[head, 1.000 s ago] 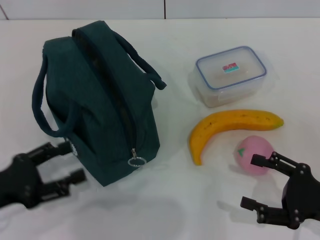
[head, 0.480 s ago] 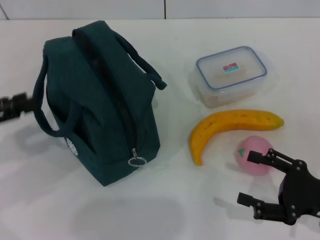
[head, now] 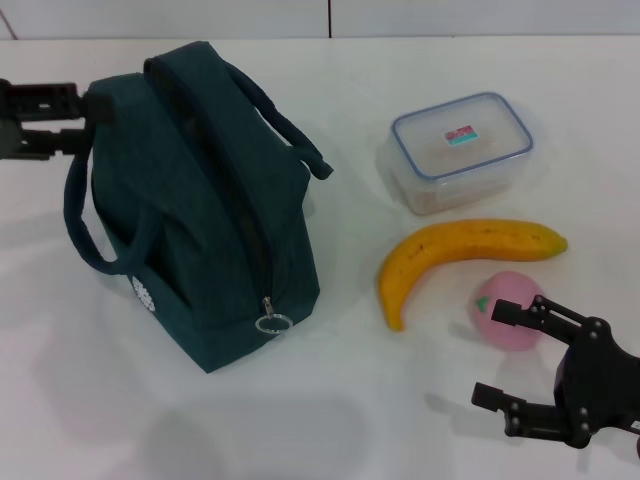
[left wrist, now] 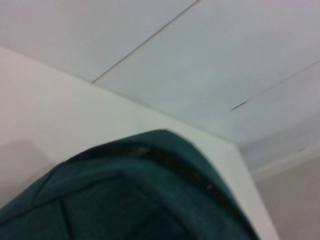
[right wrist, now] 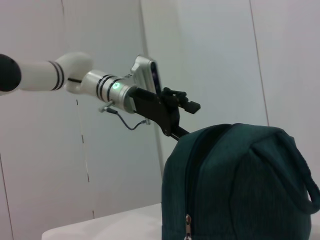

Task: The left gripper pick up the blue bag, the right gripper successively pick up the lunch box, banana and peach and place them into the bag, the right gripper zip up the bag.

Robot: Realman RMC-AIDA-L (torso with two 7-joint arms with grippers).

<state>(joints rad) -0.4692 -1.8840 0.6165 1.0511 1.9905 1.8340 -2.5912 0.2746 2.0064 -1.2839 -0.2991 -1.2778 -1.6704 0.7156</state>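
The blue bag point(head: 200, 210) stands unzipped on the white table, its ring zip pull point(head: 271, 323) facing me and its two handles drooping to either side. My left gripper point(head: 72, 122) is open at the bag's far left top corner, right beside the left handle. The right wrist view shows that left gripper point(right wrist: 179, 102) just above the bag point(right wrist: 235, 190). The bag's top point(left wrist: 150, 200) fills the lower part of the left wrist view. The lunch box point(head: 460, 150), the banana point(head: 460, 250) and the peach point(head: 508, 310) lie to the bag's right. My right gripper point(head: 490, 352) is open just in front of the peach.
The white table point(head: 330, 420) ends at a pale wall along the far side. The banana lies between the lunch box and the peach, close to both.
My left gripper has moved from the near left of the bag to its far left top corner. The right gripper has barely shifted near the peach.
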